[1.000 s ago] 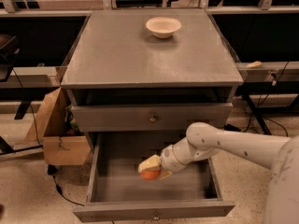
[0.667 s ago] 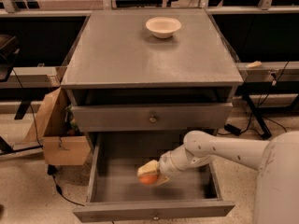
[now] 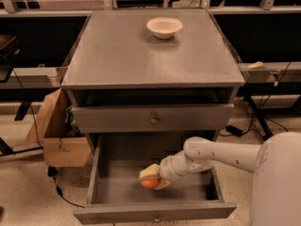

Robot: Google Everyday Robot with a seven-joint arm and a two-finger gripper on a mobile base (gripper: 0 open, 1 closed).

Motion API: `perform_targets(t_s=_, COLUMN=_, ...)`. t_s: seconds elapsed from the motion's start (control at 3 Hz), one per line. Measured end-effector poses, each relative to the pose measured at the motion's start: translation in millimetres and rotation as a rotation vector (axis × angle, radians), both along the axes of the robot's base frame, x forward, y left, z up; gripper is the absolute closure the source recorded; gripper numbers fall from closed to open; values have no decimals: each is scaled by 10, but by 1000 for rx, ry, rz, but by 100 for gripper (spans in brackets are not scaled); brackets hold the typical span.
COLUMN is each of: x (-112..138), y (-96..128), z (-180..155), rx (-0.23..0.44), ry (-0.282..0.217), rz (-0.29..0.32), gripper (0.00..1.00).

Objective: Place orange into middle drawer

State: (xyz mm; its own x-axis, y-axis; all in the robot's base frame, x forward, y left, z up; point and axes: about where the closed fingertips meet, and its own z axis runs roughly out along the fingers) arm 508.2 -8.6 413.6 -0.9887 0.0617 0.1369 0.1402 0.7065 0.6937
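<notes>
The gripper hangs low inside the middle drawer, jaws opening around the orange. The drawer's floor lies just beneath them, probably for a gentle release.

You are looking at the wide middle drawer, matt grey throughout; at its six o'clock the smooth cream plastic-looking gripper is releasing the small round orange, whose bright skin is showing smooth.
</notes>
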Motion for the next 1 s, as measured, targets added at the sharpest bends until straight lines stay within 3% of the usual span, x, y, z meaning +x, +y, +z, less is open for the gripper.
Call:
perform_targets(t_s=0.33, x=14, y=-19, z=-31, rx=-5, ry=1, rz=-11, gripper=4)
perform_targets(t_s=1.0, x=14, y=-19, z=-32, rx=-5, ry=1, rz=-11, gripper=0)
